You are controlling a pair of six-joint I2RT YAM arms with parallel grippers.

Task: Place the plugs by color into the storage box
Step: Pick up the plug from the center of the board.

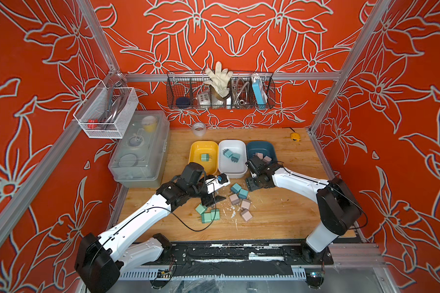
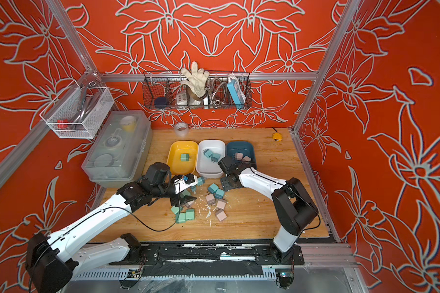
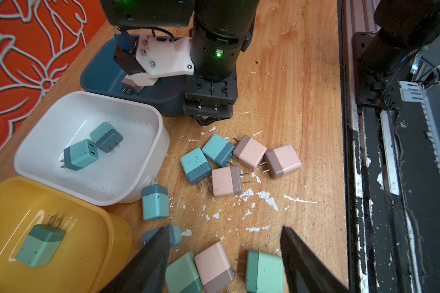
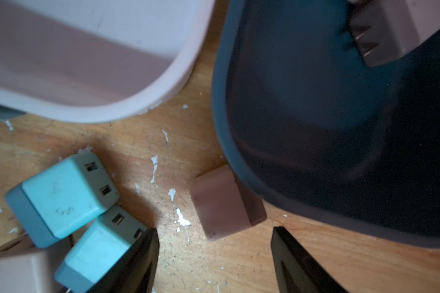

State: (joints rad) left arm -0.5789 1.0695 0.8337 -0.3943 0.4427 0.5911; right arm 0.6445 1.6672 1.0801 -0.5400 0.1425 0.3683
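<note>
On the table (image 1: 277, 223), the blue tray (image 4: 302, 114) has pink plugs (image 1: 259, 155) in it; the right gripper (image 4: 214, 230) hangs at its near corner, jaws apart and empty — a stray pink plug (image 4: 221, 205) lies just ahead of them, outside, dark end against the tray wall, its length seemingly running from jaw to jaw; the left gripper (image 3: 225, 227), also apart and empty, hovers over the loose heap (image 1: 234, 199) — farther off.

— The plugs (image 1: 246, 215)?
— One mint plug (image 1: 204, 157) in the yellow tray (image 1: 196, 149), two teal plugs (image 1: 228, 153) in the white tray (image 1: 230, 167), pink plugs (image 1: 259, 155) in the dark blue tray (image 1: 267, 147) (trays side by side); others loose in front.
</note>
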